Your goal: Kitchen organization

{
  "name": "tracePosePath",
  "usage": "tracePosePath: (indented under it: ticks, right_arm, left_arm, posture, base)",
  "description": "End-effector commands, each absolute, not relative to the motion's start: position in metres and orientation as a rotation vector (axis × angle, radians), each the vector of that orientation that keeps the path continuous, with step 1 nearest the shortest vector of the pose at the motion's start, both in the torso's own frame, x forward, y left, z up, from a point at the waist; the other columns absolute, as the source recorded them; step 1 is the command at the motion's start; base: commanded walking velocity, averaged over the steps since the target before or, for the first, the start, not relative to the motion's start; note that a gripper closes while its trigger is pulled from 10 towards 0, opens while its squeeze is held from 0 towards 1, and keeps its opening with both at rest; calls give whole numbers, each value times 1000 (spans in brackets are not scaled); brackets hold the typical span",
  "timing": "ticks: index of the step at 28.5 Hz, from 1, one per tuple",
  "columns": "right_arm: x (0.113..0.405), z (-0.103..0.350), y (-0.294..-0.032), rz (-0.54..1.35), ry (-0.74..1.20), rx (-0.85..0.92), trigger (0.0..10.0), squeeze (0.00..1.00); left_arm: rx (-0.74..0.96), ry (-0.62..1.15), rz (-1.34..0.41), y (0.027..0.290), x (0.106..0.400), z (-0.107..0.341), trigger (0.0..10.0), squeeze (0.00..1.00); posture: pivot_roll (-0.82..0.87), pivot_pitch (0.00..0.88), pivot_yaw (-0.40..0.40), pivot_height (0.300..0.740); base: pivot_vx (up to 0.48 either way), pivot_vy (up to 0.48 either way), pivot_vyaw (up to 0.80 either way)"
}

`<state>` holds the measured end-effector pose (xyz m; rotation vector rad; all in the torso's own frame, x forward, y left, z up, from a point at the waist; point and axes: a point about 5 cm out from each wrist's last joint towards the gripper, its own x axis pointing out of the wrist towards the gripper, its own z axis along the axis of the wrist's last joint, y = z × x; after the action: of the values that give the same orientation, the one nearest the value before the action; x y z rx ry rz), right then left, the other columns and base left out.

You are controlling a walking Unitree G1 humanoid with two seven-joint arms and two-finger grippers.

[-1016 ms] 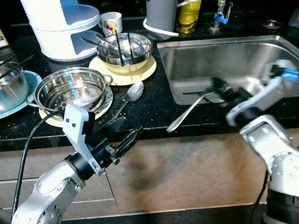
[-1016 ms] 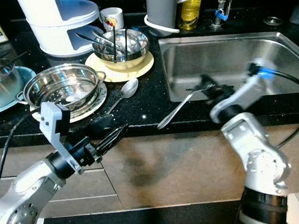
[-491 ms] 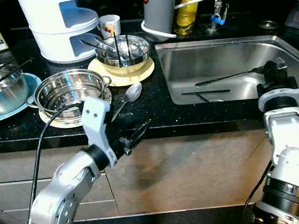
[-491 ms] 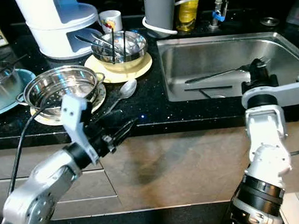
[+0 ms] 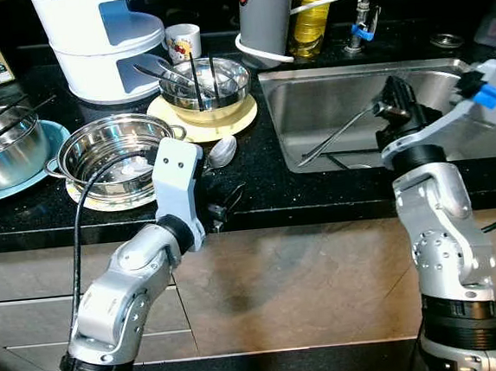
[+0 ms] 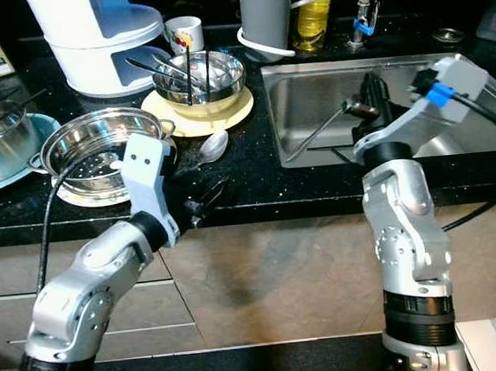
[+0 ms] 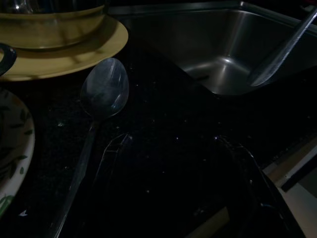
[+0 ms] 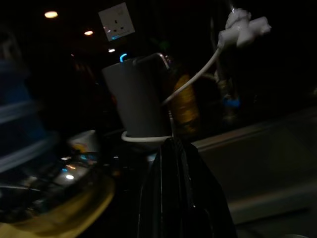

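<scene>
One utensil in transit: right gripper (image 5: pixel 389 104) clamped on a long metal utensil (image 5: pixel 335 136), held over the sink (image 5: pixel 326 87), its free end slanting down into the basin. Left gripper (image 5: pixel 225 201) low at the counter edge, fingers apart, near the loose spoon (image 5: pixel 221 152). Judging by the layout, little is sorted: spoon, strainer pot (image 5: pixel 116 149) and utensil bowl (image 5: pixel 209 83) remain on the counter (image 5: pixel 256 180).
</scene>
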<state>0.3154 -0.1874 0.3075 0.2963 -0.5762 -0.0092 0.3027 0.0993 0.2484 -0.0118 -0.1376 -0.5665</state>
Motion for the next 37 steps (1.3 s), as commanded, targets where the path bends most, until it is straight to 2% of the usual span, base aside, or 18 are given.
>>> tracePosePath:
  ticks: [1,11,20,34,37]
  right_arm:
    - [309,311,-187,-10,-626,223,10000,0]
    - [309,303,-173,18,-630,0,10000,0]
    - [314,291,-172,11,-557,-11,10000,0]
    - [313,290,-172,9,-548,11,10000,0]
    - [314,289,-172,10,-534,21,10000,0]
  left_arm:
    - [-22,-134,-569,98,304,252,10000,0]
    - [25,-229,-600,88,306,271,10000,0]
    - [16,-232,-578,89,307,273,10000,0]
    - [21,-243,-593,89,306,274,10000,0]
    - [23,-245,-594,89,307,274,10000,0]
  posture:
    - [-82,166,-18,740]
    - [-79,167,-16,740]
    - [-80,171,-15,740]
    - [-80,171,-14,740]
    - [-80,170,-13,740]
  base:
    - [0,0,0]
    - [0,0,0]
    - [0,0,0]
    - [0,0,0]
    - [0,0,-740]
